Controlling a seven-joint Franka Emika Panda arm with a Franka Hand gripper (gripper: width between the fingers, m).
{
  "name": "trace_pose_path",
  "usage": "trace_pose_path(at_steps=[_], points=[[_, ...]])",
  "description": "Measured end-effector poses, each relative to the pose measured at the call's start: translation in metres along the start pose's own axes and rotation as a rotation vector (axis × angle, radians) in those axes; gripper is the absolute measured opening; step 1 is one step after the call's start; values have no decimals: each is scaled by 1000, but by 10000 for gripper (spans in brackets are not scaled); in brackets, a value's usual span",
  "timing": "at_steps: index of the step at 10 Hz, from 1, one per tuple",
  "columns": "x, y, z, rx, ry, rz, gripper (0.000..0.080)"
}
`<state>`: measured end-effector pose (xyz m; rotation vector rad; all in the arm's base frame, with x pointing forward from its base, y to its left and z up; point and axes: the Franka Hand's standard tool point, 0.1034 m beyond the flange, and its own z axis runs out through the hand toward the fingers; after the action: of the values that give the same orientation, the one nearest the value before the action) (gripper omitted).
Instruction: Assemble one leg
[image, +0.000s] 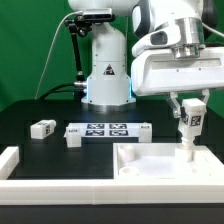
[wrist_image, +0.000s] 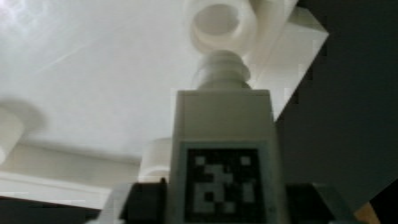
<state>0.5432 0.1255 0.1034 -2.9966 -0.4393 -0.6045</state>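
gripper (image: 191, 104) closed tight on the leg (image: 191, 121), held upright | leg over the white tray piece (image: 140, 176) at the exterior view's right | its peg pointing at a round hole (wrist_image: 221, 22), contact unclear

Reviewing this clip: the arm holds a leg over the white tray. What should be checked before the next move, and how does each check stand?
1. Grip: the gripper is shut on the leg, tag facing out. Ok.
2. Orientation: the leg is upright, with its peg pointing down at the white tray. Ok.
3. Alignment: in the wrist view the hole lies beyond the peg tip, and neither view shows whether they line up. Cannot tell.
4. Contact: whether the peg touches the tray floor. Cannot tell.
5. Clearance: the spare legs and the marker board lie apart from the tray. Ok.
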Motion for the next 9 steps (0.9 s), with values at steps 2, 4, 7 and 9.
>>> trace_pose_path(at_steps=[2,4,7,9], points=[[27,4,10,0,20,-27,291],[42,11,30,-2,26,-45,291],[56,16,34,-2,24,-51,291],[55,16,35,-1,22,-51,291]])
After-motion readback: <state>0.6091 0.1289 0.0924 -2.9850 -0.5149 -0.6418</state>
